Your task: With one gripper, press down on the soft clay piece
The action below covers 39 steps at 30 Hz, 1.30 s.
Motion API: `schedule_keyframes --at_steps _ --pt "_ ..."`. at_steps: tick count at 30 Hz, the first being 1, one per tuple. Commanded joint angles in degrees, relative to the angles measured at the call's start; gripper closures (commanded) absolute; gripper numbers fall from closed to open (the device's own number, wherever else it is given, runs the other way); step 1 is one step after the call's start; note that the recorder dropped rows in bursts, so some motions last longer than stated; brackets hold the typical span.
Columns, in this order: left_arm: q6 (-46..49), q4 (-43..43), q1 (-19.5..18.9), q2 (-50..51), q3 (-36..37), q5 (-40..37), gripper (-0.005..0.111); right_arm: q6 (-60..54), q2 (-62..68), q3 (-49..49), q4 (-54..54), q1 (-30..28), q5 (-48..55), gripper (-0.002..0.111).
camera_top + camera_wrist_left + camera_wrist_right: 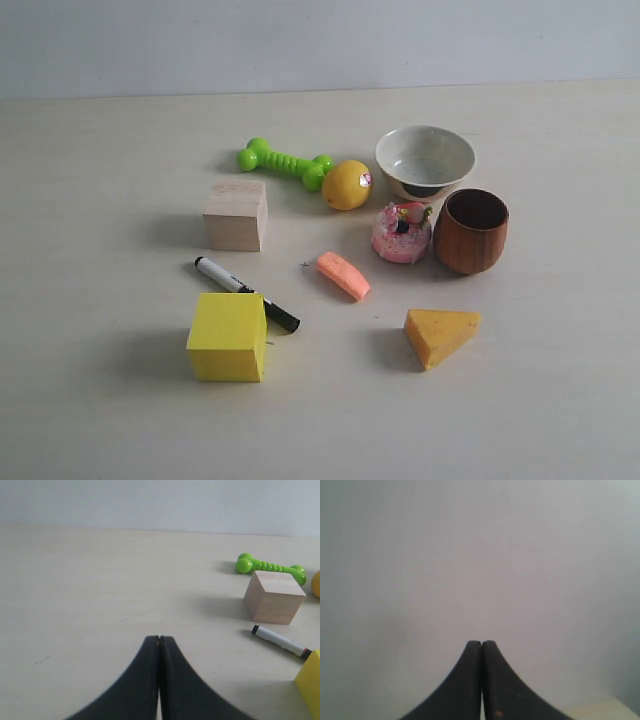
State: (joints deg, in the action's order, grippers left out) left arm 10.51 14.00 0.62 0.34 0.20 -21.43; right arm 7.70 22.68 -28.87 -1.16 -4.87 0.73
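Trouble could start at the tools themselves. The left black gripper (159, 640) has its pointed tips pressed together on nothing, and so does the right black gripper (481, 643). Neither shows in the exterior view.

Neither wrist camera sees the target. The right one faces only blank grey. The left one takes in a pale wooden cube (274, 597), a black-and-white marker pen (280, 642) and a ribbed green bone toy (270, 566). I judge that either arm would begin its approach without seeing the target, so it could come down off-centre.

The soft salmon-orange clay piece (343, 274) lies flat near the table's middle in the exterior view, touching nothing. A narrow closed tip landing on its edge could shove or flip it rather than dent it. Pressed hard, the tip might stick and lift it.

From the clay, the pink frosted doughnut toy (401, 233) sits near at 2 o'clock and the marker at 9 o'clock, where a stray arm could roll it. The orange-yellow cheese-like wedge (441, 335) at 4 o'clock is close in colour and could be taken for the clay.
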Motion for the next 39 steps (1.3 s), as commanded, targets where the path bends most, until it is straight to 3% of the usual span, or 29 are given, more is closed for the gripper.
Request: schedule_keyframes --at_steps 1,9,15,22,39 --pt "-0.05 0.09 -0.21 -0.34 -0.2 0.54 0.107 -0.11 7.28 -3.63 -1.39 3.75 7.29 0.108" --pt "-0.05 0.09 -0.21 -0.34 -0.2 0.54 0.107 -1.61 22.46 -8.93 -11.38 12.94 22.36 0.108" --pt "-0.05 0.09 -0.21 -0.34 -0.2 0.54 0.107 -12.18 32.78 -10.4 -23.53 18.69 29.48 0.108" --pt "-0.05 0.09 -0.21 -0.34 -0.2 0.54 0.107 -24.66 41.7 -10.4 -36.76 24.28 29.79 0.108" --pt "-0.05 0.09 -0.21 -0.34 -0.2 0.54 0.107 -22.69 58.41 -16.23 -47.01 31.56 29.92 0.108"
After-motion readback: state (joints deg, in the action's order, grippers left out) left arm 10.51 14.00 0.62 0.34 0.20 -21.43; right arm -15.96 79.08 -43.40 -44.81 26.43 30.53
